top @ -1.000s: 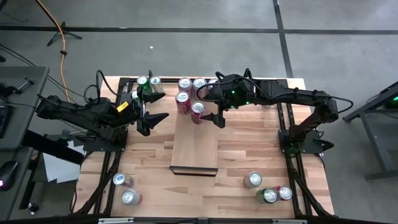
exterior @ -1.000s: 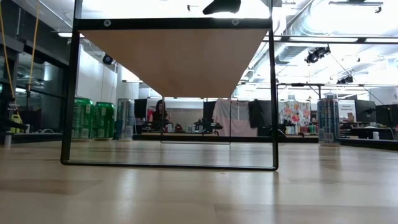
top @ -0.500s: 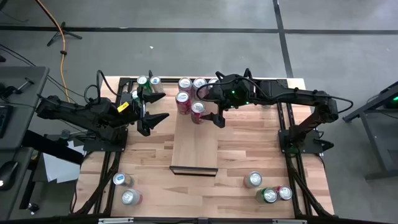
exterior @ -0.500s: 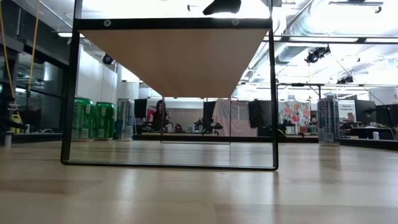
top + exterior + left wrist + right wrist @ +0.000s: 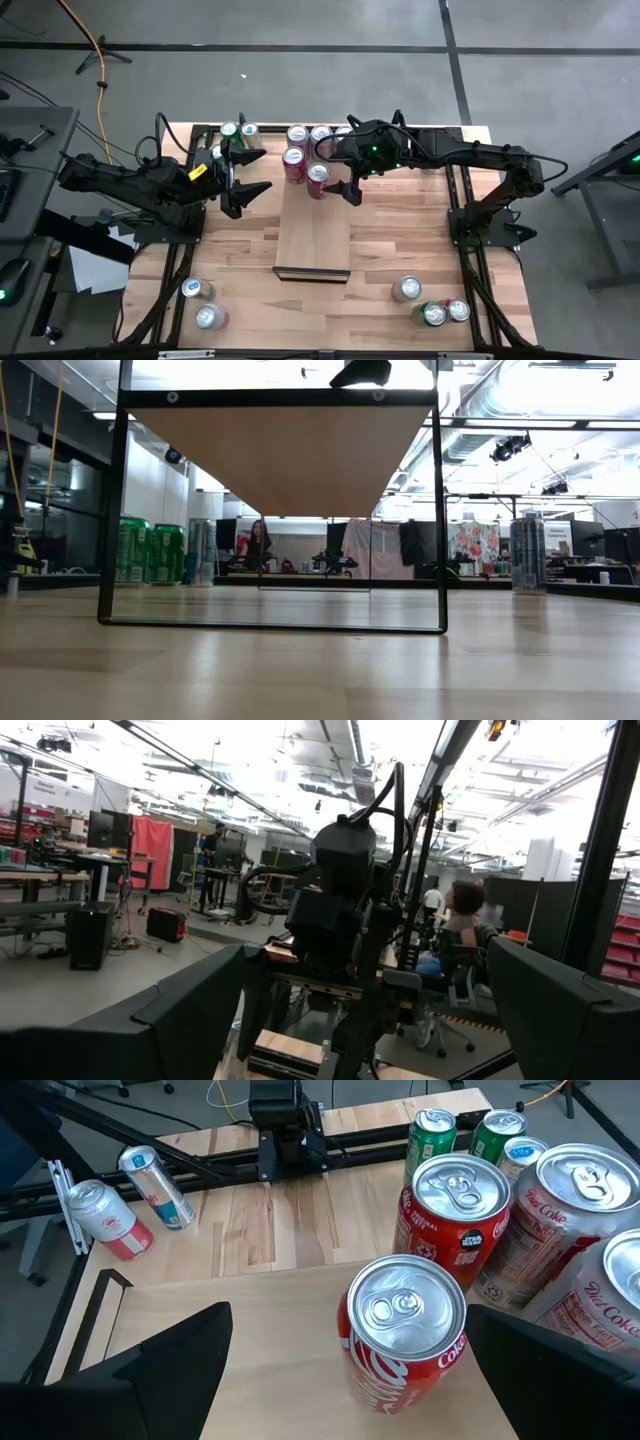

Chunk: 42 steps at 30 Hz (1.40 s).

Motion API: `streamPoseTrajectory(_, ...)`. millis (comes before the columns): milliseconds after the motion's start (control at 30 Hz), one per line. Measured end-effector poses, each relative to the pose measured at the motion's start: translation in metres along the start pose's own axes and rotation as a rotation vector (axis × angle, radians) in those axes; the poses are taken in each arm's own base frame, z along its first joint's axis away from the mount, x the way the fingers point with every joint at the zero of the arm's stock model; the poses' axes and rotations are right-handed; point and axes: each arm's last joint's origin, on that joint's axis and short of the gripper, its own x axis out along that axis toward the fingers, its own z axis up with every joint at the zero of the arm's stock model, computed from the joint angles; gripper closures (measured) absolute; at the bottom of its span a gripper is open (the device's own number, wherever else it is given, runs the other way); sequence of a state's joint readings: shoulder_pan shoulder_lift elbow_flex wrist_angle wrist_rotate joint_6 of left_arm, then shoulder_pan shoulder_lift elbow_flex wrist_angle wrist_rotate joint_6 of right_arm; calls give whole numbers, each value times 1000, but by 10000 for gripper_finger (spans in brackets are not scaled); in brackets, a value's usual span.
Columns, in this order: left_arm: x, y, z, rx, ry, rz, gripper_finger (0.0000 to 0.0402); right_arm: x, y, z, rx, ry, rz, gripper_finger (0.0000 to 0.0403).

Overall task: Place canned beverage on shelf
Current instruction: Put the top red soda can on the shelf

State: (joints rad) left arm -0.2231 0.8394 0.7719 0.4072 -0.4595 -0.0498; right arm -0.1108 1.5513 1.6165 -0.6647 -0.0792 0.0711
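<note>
Butcher-block tabletop [image 5: 400,225] under both arms, grey floor around it; beyond, in the low view, an open workshop with benches and a seated person [image 5: 257,545]. Shelf [image 5: 314,235] lengthwise at the table's middle, raised on a dark frame. Right gripper [image 5: 336,170] over the shelf's far end, fingers apart, not clamped. Red cola can [image 5: 402,1335] upright on the shelf between those fingers, untouched on either side. More red cans [image 5: 450,1210] clustered just past it; green cans [image 5: 430,1135] farther off. Left gripper [image 5: 252,172] beside the shelf, well away from the can, fingers spread, holding nothing.
</note>
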Motion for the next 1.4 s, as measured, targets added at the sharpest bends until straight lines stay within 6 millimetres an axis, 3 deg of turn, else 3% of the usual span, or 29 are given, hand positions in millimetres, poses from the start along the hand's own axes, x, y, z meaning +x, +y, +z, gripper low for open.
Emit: streamPoseTrajectory(1400,0,0,-3,13,27,1,54,0,0,-1,0,6,-1,16)
